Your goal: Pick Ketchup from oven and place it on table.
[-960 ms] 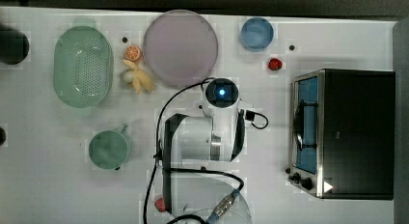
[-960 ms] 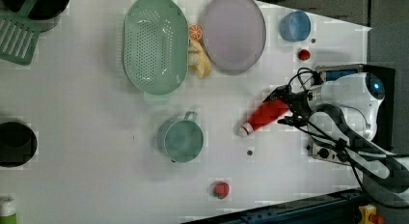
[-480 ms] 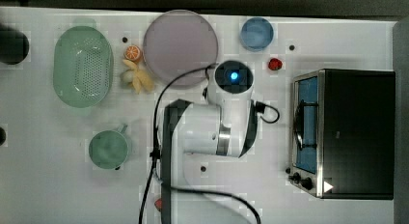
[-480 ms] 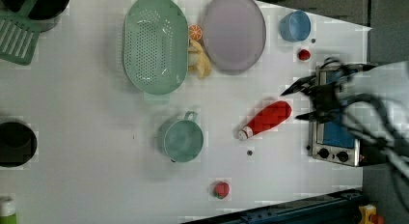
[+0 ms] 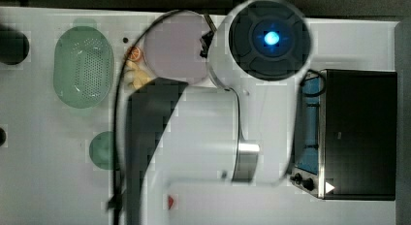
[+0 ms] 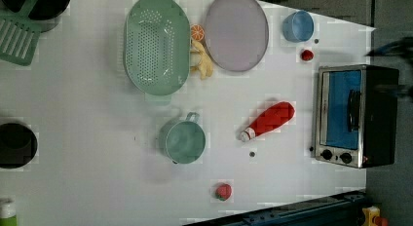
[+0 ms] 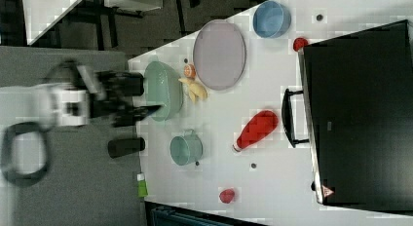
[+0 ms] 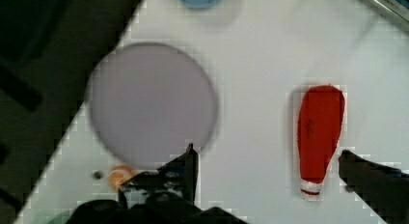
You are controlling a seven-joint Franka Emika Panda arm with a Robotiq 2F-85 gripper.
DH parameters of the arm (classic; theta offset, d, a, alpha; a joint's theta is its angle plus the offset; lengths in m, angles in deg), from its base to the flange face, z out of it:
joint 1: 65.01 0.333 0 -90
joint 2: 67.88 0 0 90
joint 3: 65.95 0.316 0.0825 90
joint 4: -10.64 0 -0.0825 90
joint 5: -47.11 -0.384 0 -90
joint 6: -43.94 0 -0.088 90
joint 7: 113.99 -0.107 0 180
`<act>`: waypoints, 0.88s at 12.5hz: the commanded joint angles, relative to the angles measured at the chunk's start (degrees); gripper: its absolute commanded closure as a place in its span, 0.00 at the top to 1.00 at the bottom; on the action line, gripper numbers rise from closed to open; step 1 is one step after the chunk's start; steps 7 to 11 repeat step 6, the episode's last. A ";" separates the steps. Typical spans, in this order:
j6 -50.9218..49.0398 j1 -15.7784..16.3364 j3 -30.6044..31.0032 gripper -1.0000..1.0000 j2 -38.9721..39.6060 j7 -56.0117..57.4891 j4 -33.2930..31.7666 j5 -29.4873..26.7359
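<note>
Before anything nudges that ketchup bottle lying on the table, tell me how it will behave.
The ketchup lies on its side on the bare white table, clear of the oven, so a sideways push would probably roll it. It tapers toward the white cap, so it would likely curve rather than roll straight. Its smooth, rounded body may slip in a loose grip.

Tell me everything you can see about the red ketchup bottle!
The ketchup is a slim red squeeze bottle with a white cap and looks like smooth plastic. It lies on its side on the white table, out of the oven, whose door is shut. In the left view its cap end points toward the green cup and its wide end toward the oven, slanted. Nothing touches it but the table; the gripper hangs open above.
</note>
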State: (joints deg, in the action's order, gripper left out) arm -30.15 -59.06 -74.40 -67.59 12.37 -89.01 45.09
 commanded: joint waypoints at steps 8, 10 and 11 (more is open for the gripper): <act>-17.65 0.29 0.40 1.00 -0.22 -2.12 9.44 0.53; -17.65 0.29 0.40 1.00 -0.22 -2.12 9.44 0.53; -17.65 0.29 0.40 1.00 -0.22 -2.12 9.44 0.53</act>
